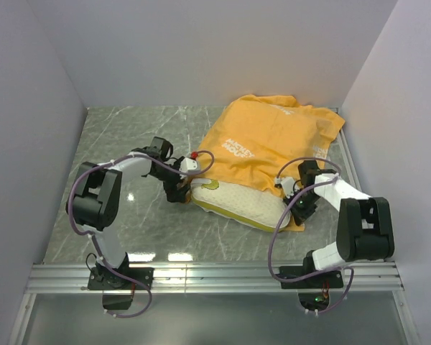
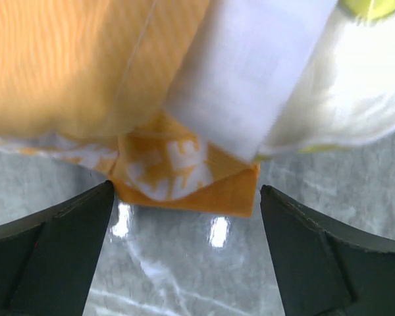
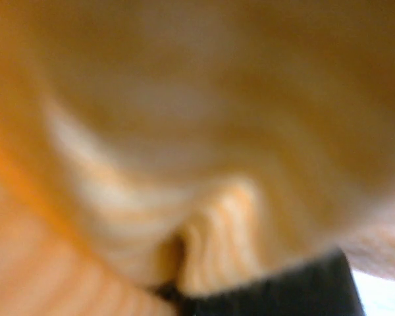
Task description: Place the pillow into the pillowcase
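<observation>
The pillowcase (image 1: 273,136) lies on the right rear area of the counter (image 1: 122,144), with the pillow (image 1: 237,201) partly covered by it and protruding from its near edge. The left gripper (image 2: 185,192) is open, its fingers (image 2: 59,243) spread wide just above the counter on either side of a folded orange pillowcase corner, next to the white tag (image 2: 243,79) at the pillow's left end. The right gripper (image 1: 299,206) is positioned at the pillowcase's near right corner; its wrist view shows blurred orange fabric, and its fingers are closed on the fabric.
</observation>
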